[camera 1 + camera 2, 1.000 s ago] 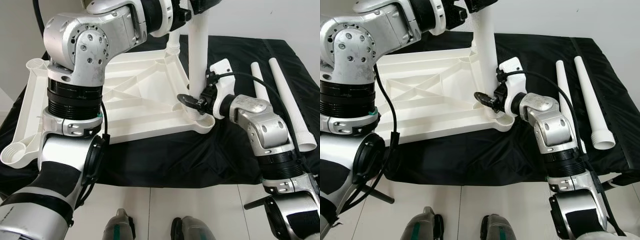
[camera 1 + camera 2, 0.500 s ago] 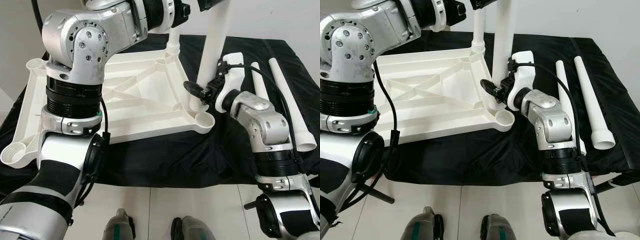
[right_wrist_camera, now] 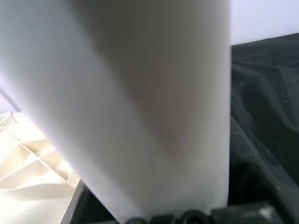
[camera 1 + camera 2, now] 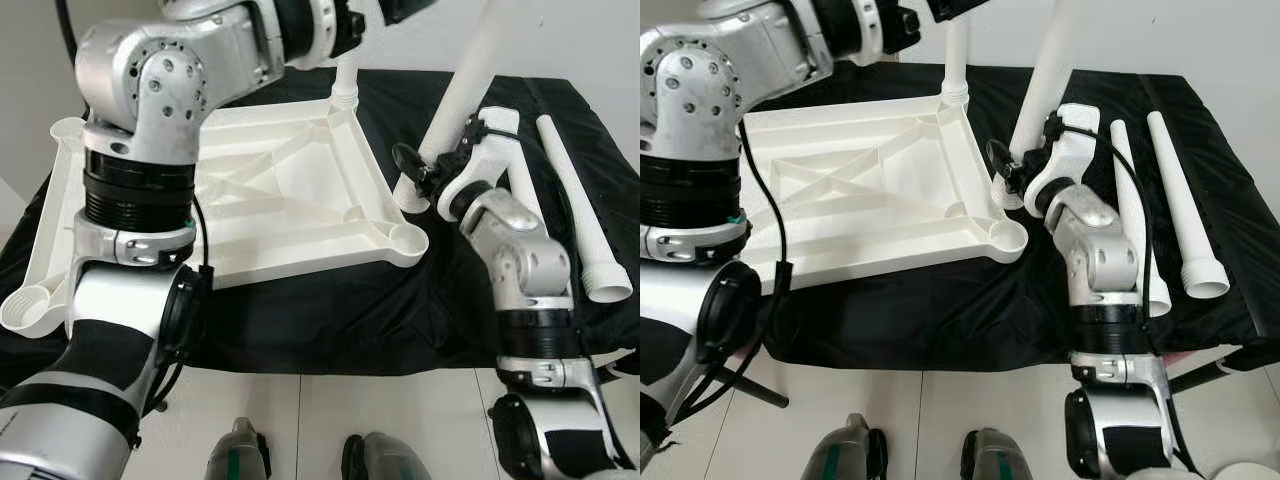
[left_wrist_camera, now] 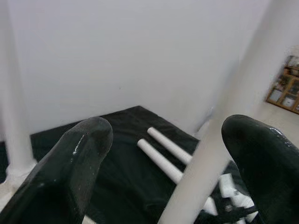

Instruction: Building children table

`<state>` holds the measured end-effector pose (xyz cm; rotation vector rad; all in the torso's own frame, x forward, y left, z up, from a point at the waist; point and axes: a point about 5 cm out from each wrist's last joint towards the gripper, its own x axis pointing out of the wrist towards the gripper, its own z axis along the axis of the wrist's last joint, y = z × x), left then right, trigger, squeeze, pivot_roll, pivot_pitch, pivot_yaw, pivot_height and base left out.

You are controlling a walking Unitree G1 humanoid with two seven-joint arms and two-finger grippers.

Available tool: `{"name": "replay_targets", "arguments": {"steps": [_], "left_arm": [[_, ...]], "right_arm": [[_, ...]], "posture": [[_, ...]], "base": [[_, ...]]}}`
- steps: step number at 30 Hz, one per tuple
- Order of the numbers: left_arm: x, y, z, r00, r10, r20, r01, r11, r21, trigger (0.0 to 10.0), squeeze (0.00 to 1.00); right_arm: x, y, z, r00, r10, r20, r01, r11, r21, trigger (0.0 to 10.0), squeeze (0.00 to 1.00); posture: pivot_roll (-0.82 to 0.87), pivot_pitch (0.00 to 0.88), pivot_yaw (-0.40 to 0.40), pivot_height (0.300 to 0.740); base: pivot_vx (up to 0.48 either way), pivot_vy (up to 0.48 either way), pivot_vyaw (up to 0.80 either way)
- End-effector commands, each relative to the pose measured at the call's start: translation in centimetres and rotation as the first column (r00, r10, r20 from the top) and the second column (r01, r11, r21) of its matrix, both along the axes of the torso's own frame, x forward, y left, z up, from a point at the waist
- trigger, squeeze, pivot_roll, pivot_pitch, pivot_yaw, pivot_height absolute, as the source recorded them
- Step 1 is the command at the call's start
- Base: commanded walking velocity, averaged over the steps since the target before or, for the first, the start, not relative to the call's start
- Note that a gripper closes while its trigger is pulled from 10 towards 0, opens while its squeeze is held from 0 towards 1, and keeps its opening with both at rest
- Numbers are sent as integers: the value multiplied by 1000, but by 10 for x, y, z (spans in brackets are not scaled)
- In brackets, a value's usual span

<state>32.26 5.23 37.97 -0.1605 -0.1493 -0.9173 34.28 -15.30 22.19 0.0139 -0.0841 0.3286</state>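
Note:
A white tabletop (image 4: 270, 190) lies upside down on a black cloth. One white leg (image 4: 345, 85) stands upright in its far right corner. A second white leg (image 4: 455, 110) hangs tilted, with its lower end beside the tabletop's right edge and clear of the near right corner socket (image 4: 408, 238). My right gripper (image 4: 425, 170) is shut on this leg near its lower end. My left gripper (image 5: 163, 154) is up at the leg's top. Its fingers (image 5: 79, 158) stand apart, and the leg (image 5: 219, 140) passes beyond their tips, behind one finger.
Two more white legs (image 4: 575, 200) (image 4: 520, 165) lie side by side on the black cloth (image 4: 330, 310) at the right. The cloth's front edge hangs over a white tiled floor, where my feet (image 4: 245, 455) stand. A white wall is behind.
The held leg stood upright at the near right corner socket. It has come away from the socket, moved right and tilted, and my right gripper has moved up and right with it.

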Motion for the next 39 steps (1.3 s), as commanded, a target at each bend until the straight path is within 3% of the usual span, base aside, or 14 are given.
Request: {"name": "replay_targets", "arguments": {"steps": [1, 2, 4, 6, 7, 15, 19, 20, 22, 25, 29, 33, 39], "left_arm": [[6, 4, -35, 997, 69, -35, -69, 998, 11, 10000, 0], [4, 1, -60, 994, 94, -52, -94, 996, 10, 10000, 0], [4, 1, -60, 994, 94, -52, -94, 996, 10, 10000, 0], [3, -1, -93, 984, 154, -94, -155, 988, -2, 10000, 0], [5, 1, -101, 977, 179, -113, -180, 984, -2, 10000, 0], [10, 7, -119, 963, 229, -142, -231, 973, 6, 10000, 0], [10, 14, -138, 952, 298, -63, -292, 953, 84, 10000, 0], [5, 15, -151, 949, 308, -67, -299, 947, 118, 10000, 0], [2, 15, -156, 951, 300, -74, -292, 951, 103, 10000, 0], [-10, 16, -166, 942, 331, 48, -334, 931, 144, 10000, 0], [-22, 14, -172, 946, 309, 99, -320, 937, 136, 10000, 0], [-30, 13, -177, 942, 288, 174, -319, 930, 183, 10000, 0], [-40, 9, -178, 963, 212, 168, -240, 956, 170, 10000, 0]], "right_arm": [[-1, -2, 7, 998, -32, 51, 31, 999, 16, 10000, 0], [-1, -2, 8, 997, -39, 64, 38, 999, 20, 10000, 0], [-1, -2, 8, 997, -39, 64, 38, 999, 20, 10000, 0], [0, -2, 8, 995, -61, 76, 58, 997, 47, 10000, 0], [0, -2, 9, 994, -75, 82, 70, 996, 64, 10000, 0], [1, -1, 7, 988, -124, 95, 112, 986, 121, 10000, 0], [0, 0, 1, 978, -178, 108, 167, 980, 105, 10000, 0], [-2, 1, -3, 979, -174, 111, 162, 981, 105, 10000, 0], [-3, 0, -4, 976, -182, 115, 171, 980, 103, 10000, 0], [-7, -1, -12, 972, -200, 124, 188, 977, 102, 10000, 0], [-10, 0, -19, 972, -199, 129, 185, 976, 111, 10000, 0], [-11, 4, -27, 973, -195, 124, 183, 978, 97, 10000, 0], [-11, 7, -36, 977, -181, 115, 175, 983, 61, 10000, 0]], "posture": [[-128, 30, 22, 740], [-127, 34, 19, 740], [-127, 34, 19, 740], [-127, 37, 17, 740], [-128, 41, 13, 740], [-137, 45, 6, 740], [-149, 44, 15, 740], [-148, 45, 20, 740], [-146, 45, 24, 740], [-129, 46, 25, 740], [-119, 47, 21, 740], [-113, 49, 19, 740], [-105, 52, 16, 740]], "base": [[0, 0, 0], [0, 0, 0], [0, 0, 0], [0, 0, 0], [0, 0, 0], [0, 0, 0], [0, 0, 0], [0, 0, 0], [0, 0, 0], [0, 0, 0], [0, 0, 0], [0, 0, 0], [0, 0, 0]]}}
